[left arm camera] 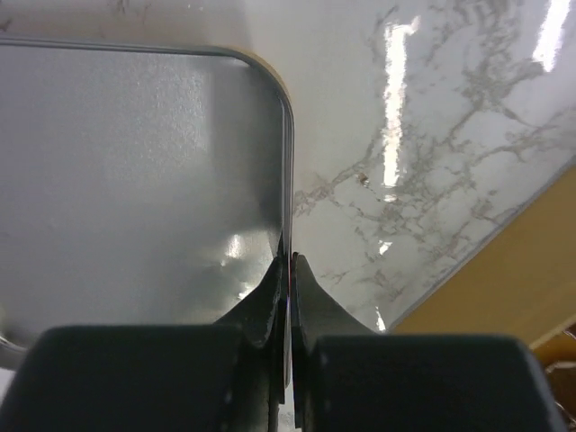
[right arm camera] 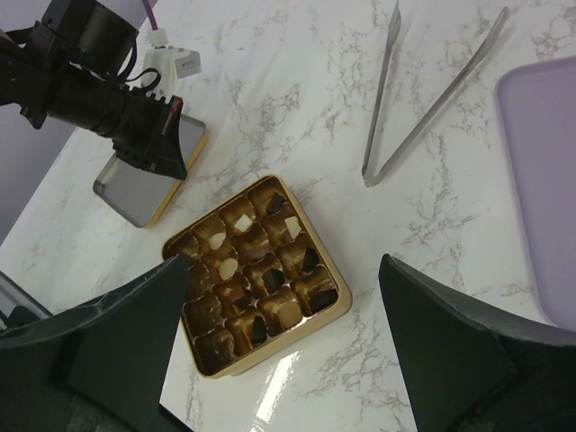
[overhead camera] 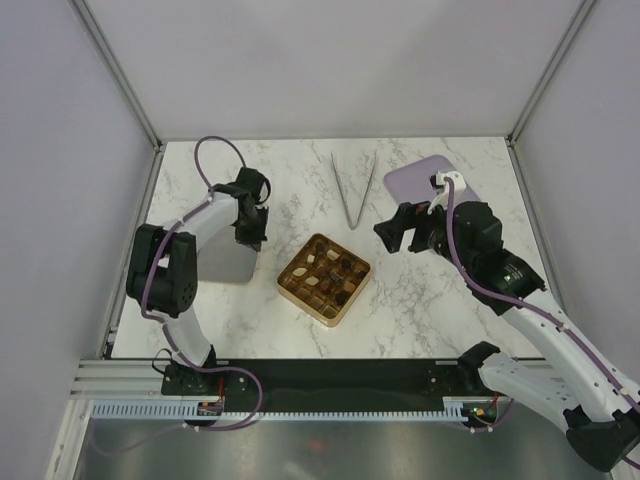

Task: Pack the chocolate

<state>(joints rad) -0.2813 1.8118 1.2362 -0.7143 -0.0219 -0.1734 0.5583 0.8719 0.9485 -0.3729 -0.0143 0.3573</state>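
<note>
Several small dark, tan and cream-white pieces of chocolate (overhead camera: 322, 280) (right arm camera: 290, 225) lie in cells of a square gold grid tray (overhead camera: 303, 302) (right arm camera: 277, 342) at mid-table. My left gripper (overhead camera: 250, 228) (left arm camera: 290, 259) is shut on the thin right rim of a lid (overhead camera: 222, 258) (left arm camera: 135, 180) (right arm camera: 142, 187), whose silver-grey inside faces up and whose edge is yellow; it lies left of the tray. To the tray's right and above the table, my right gripper (overhead camera: 398, 232) (right arm camera: 283, 270) hangs wide open and holds nothing.
Metal tongs (overhead camera: 352, 188) (right arm camera: 432, 90) lie on the marble behind the tray. A pale purple board (overhead camera: 420, 178) (right arm camera: 540, 180) sits at the back right, partly under the right arm. Enclosure walls stand on the left, right and back.
</note>
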